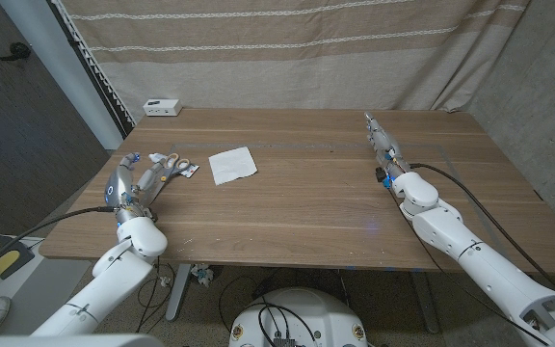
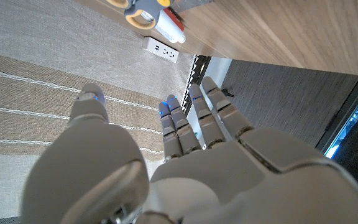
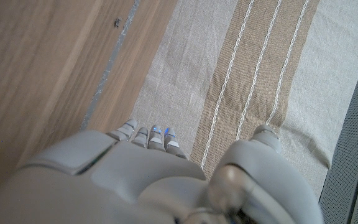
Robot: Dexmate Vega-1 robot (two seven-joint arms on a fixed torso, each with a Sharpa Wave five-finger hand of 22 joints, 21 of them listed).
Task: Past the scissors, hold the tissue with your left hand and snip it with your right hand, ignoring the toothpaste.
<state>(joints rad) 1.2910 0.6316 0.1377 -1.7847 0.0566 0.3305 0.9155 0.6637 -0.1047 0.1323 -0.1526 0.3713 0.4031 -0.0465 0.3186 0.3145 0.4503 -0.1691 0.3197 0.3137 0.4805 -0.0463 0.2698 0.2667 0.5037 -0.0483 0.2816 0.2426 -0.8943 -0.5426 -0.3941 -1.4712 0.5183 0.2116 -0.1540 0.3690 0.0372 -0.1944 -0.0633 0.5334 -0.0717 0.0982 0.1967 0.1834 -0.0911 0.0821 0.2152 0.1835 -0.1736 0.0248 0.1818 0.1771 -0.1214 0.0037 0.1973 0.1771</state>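
The left hand (image 1: 128, 188) stands at the table's left edge, fingers straight and apart, holding nothing. Just past its fingertips lie the scissors (image 1: 173, 166) and beside them the toothpaste (image 1: 190, 171); the tissue (image 1: 232, 165) lies further toward the middle. The right hand (image 1: 385, 149), far across the table (image 1: 335, 207), is likewise spread and empty. Reaching for the tissue, the left hand could knock the scissors or toothpaste.
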